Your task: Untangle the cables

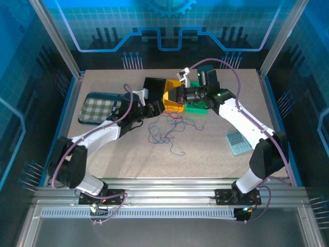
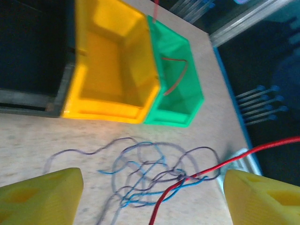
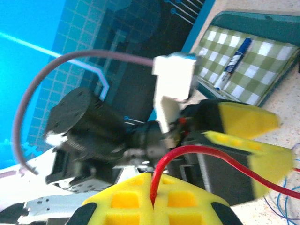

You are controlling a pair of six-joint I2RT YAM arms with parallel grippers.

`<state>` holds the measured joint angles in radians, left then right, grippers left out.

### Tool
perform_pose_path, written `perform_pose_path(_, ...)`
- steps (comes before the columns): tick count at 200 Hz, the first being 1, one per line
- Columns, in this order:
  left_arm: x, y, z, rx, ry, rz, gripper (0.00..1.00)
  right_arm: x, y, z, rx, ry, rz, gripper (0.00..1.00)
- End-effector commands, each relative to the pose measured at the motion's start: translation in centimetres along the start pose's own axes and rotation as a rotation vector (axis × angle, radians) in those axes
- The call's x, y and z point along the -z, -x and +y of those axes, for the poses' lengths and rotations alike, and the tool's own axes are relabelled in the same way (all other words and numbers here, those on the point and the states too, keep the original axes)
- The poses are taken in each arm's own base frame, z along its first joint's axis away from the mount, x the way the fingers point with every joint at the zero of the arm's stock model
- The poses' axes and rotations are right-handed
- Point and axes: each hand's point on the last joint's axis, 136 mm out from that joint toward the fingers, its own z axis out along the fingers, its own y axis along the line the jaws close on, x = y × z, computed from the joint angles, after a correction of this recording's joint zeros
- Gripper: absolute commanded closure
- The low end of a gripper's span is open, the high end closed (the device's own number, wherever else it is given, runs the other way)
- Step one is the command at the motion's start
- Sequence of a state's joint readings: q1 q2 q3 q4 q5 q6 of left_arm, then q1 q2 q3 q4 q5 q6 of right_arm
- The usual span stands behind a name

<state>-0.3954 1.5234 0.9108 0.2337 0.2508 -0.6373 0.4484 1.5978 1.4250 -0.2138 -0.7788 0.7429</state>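
The right gripper (image 3: 153, 200) is seen with its fingers pressed together on a red cable (image 3: 197, 147), which arcs up from between the pads and away toward the table. The left gripper (image 2: 151, 180) is held spread wide, nothing between its fingers, well above the table.

In the left wrist view the red cable is seen running taut across the lower right and passing through the knot of blue wires (image 2: 140, 164) and dark wires (image 2: 201, 152), so it is judged not yet free. A short red wire (image 2: 178, 77) lies inside the green bin (image 2: 197, 96), beside the yellow bin (image 2: 112, 70).

One wire is therefore taken as sorted and a second as partly drawn out. The blue and dark strands, looped over one another on the table (image 1: 216, 154), are left to be separated.
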Motion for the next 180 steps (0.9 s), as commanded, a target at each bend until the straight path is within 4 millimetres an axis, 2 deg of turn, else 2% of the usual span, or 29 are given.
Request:
perform_pose_path(1,-0.8,0.5,-3.0,0.129,-0.206,0.085,0.18,1.3,-0.2,2.6,0.082,0.075,0.005,1.00)
perform_pose_path(23,-1.8,0.0,-3.6,0.184,-0.254,0.162,0.15,1.6,-0.4,2.8,0.087,0.072,0.000,1.00)
perform_pose_path(60,-2.9,-1.7,-2.2,0.224,-0.226,0.225,0.12,1.9,-0.4,3.2,0.093,0.096,-0.009,1.00)
perform_pose_path(86,-3.8,-2.8,-1.6,0.236,-0.221,0.255,0.14,1.8,-0.5,3.3,0.082,0.104,-0.005,1.00)
perform_pose_path(118,-5.1,-3.1,-1.3,0.267,-0.243,0.244,0.20,1.6,-0.6,3.3,0.061,0.130,-0.007,1.00)
perform_pose_path(134,-5.7,-3.0,-1.4,0.282,-0.266,0.235,0.26,1.5,-0.5,3.4,0.060,0.136,-0.010,1.00)
perform_pose_path(152,-6.1,-3.0,-1.6,0.294,-0.284,0.234,0.38,1.4,-0.4,3.2,0.055,0.125,-0.016,1.00)
perform_pose_path(180,-6.4,-3.4,-1.6,0.303,-0.291,0.250,0.65,1.1,-0.2,2.5,0.038,0.103,-0.022,1.00)
